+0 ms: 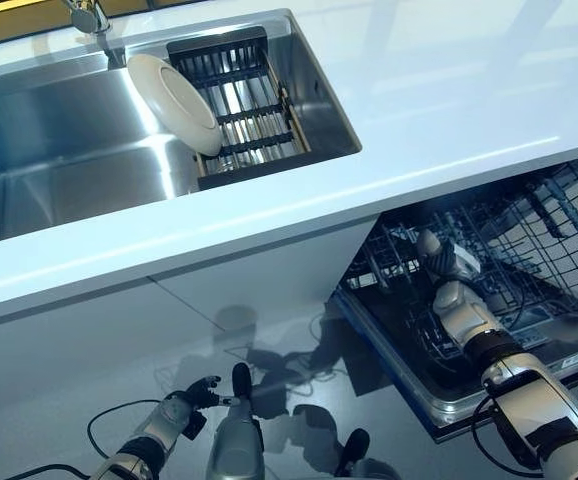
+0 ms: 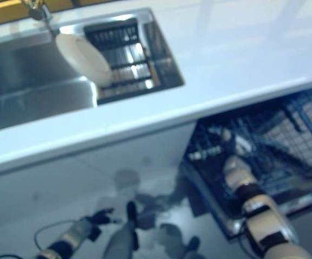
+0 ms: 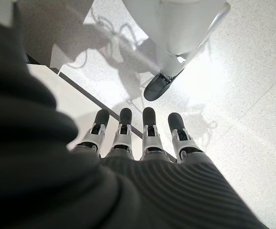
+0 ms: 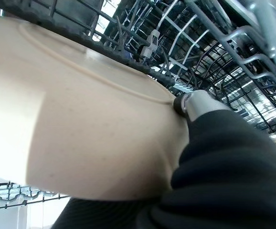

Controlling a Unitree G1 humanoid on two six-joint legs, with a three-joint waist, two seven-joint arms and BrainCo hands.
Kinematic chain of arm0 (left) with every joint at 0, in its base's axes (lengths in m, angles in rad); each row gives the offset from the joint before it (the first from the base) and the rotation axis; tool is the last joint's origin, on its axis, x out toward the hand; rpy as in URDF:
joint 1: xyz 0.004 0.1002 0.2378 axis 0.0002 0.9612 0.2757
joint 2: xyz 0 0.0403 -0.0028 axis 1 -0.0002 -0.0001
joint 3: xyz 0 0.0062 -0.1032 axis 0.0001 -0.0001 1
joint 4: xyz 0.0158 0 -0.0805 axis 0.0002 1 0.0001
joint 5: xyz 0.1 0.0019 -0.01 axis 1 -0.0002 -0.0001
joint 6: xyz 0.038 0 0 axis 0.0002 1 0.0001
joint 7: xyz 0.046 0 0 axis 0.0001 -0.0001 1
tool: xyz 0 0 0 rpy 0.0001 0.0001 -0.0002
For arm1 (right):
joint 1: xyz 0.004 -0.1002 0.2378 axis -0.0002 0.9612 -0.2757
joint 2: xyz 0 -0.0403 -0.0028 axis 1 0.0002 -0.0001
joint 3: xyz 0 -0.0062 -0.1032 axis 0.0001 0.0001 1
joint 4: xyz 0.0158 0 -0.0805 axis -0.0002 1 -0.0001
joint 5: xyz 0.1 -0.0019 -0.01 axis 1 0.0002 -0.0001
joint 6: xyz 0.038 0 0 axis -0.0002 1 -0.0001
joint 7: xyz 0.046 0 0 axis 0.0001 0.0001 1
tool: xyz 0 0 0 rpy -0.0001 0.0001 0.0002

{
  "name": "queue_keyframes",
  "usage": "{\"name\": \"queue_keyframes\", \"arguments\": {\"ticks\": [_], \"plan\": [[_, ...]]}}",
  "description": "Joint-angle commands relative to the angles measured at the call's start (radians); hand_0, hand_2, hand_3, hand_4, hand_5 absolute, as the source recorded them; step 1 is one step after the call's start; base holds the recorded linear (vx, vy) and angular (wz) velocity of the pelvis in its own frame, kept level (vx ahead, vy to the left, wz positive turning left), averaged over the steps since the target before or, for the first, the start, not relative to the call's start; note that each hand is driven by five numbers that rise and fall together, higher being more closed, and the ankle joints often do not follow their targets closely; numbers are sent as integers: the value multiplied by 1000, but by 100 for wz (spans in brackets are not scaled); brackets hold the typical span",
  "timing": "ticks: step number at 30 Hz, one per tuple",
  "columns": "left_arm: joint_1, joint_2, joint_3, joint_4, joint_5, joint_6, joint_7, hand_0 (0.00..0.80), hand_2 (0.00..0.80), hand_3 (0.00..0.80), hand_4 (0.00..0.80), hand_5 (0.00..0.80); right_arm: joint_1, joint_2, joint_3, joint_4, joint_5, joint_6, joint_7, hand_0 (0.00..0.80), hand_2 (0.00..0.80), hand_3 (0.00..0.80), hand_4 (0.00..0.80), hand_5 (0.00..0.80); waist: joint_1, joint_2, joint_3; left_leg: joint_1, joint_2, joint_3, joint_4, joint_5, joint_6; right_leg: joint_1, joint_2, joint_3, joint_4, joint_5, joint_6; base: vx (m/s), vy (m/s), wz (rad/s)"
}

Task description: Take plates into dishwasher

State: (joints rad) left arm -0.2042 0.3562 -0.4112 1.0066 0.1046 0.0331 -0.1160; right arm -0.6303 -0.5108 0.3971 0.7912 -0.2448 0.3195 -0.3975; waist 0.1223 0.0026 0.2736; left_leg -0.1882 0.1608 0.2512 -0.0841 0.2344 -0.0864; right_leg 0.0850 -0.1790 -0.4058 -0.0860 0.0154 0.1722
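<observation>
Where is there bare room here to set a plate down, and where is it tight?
Free: the white countertop right of the sink, and the sink basin left of the drying rack, where one plate leans. Crowded: the dishwasher's lower rack, its wire tines close around the right hand and the plate it holds.

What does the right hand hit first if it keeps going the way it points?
Probably the dishwasher rack. The right hand, pinching a plate, points into the open dishwasher, and wire tines stand just beyond the plate's rim. How far off they are is unclear.
</observation>
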Motion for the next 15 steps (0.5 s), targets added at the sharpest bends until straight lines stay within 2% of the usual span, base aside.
{"name": "queue_keyframes", "arguments": {"ticks": [1,15], "plan": [[-74,-3,-59,8,19,-6,3,0,0,0,0,0,-41,77,55,31,17,-4,78,800,800,800,800,800,25,9,35,-17,-82,0,-3,-85,10,-49,-25,34,90,-5,-16,0,0,0],[-88,-21,-66,16,16,2,10,0,0,0,0,0,-20,139,61,72,73,11,90,800,800,800,800,800,20,14,36,-5,-83,-1,-3,-88,13,-67,-30,34,102,-1,-18,-2,3,1]]}}
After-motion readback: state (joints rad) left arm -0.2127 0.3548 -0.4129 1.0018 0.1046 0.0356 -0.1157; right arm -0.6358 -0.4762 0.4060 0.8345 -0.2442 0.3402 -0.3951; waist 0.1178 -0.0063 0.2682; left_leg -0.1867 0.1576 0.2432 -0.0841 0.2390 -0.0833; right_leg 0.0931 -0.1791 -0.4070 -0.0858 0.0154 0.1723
